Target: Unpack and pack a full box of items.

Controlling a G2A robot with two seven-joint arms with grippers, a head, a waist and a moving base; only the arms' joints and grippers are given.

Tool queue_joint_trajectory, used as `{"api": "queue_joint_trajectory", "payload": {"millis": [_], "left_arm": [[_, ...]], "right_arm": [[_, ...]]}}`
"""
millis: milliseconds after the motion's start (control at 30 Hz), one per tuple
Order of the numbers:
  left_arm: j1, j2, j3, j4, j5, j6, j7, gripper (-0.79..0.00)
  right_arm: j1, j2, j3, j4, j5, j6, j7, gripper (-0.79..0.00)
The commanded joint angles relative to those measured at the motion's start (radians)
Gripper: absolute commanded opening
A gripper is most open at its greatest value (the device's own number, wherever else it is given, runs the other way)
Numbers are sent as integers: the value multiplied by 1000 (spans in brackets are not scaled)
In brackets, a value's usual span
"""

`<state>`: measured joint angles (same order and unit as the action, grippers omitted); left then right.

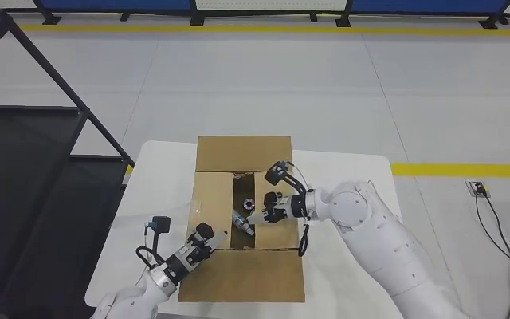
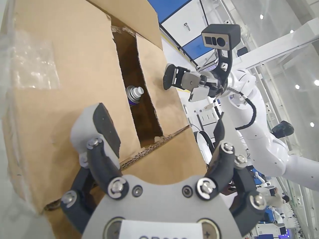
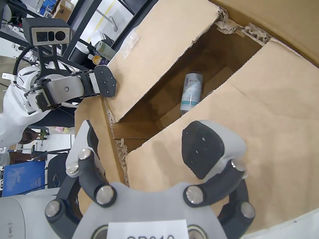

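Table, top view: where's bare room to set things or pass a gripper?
Bare: table left of the box, and the far-right corner. Crowded: the flap gap, holding the spray can, left gripper and right gripper at its edges.

Pale grey floor (image 1: pixel 319 88), yellow floor lines (image 1: pixel 450 169), blue barrier panels (image 1: pixel 422 5), black shelving rack (image 1: pixel 48 191).

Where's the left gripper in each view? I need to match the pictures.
Top view: left gripper at the flap on its own side, by the gap's robot-side end.
Left wrist view: its own fingers, spread, foreground, over that flap.
Right wrist view: across the gap, at the far flap's corner.
Shared landmark: the gap between the flaps.
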<state>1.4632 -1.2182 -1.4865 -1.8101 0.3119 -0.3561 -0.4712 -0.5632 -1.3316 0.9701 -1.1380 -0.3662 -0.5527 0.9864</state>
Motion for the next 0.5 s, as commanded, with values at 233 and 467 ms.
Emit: {"api": "queue_joint_trajectory", "payload": {"millis": [233, 467], "left_arm": [[17, 5, -17, -21, -27, -24, 25, 0], [65, 14, -91, -82, -118, -75, 38, 0]], "right_arm": [[-60, 36, 98, -80, 33, -57, -30, 0], [-229, 99, 302, -229, 12, -41, -30, 0]]}}
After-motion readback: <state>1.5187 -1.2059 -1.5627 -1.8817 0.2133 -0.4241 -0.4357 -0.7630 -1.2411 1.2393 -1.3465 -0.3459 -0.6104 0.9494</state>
